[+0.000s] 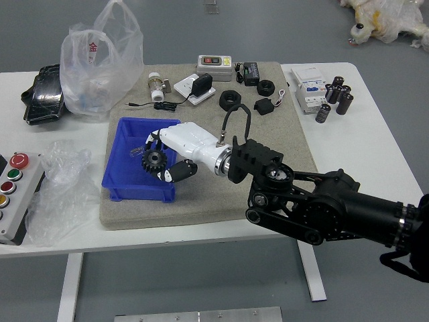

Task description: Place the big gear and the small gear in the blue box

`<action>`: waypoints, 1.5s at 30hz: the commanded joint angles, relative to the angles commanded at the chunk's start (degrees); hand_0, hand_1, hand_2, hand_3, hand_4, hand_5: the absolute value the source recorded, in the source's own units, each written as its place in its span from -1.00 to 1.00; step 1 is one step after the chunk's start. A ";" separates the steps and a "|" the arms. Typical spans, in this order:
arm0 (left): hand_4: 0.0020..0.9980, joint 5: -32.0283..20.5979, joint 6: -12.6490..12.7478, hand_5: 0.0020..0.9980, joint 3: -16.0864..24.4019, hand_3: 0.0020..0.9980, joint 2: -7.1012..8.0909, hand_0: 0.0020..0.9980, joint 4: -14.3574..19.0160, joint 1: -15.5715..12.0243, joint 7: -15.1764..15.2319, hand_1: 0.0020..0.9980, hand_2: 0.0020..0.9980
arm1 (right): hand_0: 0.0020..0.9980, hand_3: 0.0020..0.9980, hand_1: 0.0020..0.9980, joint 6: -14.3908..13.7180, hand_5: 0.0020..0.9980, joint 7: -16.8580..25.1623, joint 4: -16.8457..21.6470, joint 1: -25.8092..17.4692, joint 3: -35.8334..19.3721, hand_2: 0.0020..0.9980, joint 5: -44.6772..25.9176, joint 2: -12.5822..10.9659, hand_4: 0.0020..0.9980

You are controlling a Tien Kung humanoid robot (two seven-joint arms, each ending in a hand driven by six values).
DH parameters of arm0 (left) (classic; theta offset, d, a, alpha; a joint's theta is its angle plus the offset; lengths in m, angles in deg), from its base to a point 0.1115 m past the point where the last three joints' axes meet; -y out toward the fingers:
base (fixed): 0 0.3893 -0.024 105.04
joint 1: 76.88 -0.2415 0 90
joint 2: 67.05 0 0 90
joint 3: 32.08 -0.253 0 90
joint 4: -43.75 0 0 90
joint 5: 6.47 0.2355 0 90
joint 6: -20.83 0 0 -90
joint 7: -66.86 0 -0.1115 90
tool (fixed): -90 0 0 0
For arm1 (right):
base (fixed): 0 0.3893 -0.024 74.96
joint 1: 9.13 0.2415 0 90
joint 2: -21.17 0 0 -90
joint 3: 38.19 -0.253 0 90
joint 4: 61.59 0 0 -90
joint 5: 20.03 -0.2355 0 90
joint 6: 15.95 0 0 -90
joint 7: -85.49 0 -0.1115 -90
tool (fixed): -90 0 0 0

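My right hand [161,149] reaches in from the right and is over the blue box [118,193], its fingers curled on the big gear [154,160]. That dark toothed gear shows its flat face to the camera, in front of the box's inside; whether it touches the floor of the box cannot be told. The small gear is not visible, and my right arm covers the part of the mat where it lay. My left hand is out of view.
A small metal item [136,151] lies in the box. Behind it are a valve-like fitting [156,87], a white plate [190,89] and black rings [230,100]. Plastic bags [100,60] and a button panel [15,194] are left; black cylinders [345,103] stand right.
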 joint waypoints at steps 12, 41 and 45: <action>0.39 0.17 -0.16 -0.21 0.11 0.48 0.02 0.39 0.00 0.05 -0.06 0.28 0.23 | -0.06 0.76 0.55 0.63 -0.59 -0.42 -0.07 -0.31 -0.72 0.73 0.06 -0.17 0.28; 0.39 -0.91 0.15 -0.21 -0.65 0.47 0.00 0.39 -0.21 -0.04 0.66 0.28 0.23 | -0.12 0.66 0.42 1.38 -0.21 -4.45 -6.21 -13.64 -16.31 0.64 4.46 -9.17 0.73; 0.39 -0.81 0.08 -0.20 -0.65 0.47 -0.03 0.38 -0.21 -0.02 0.70 0.28 0.23 | -0.13 0.64 0.39 1.62 -0.17 -3.59 -8.13 -13.50 -16.09 0.58 3.72 -8.39 0.78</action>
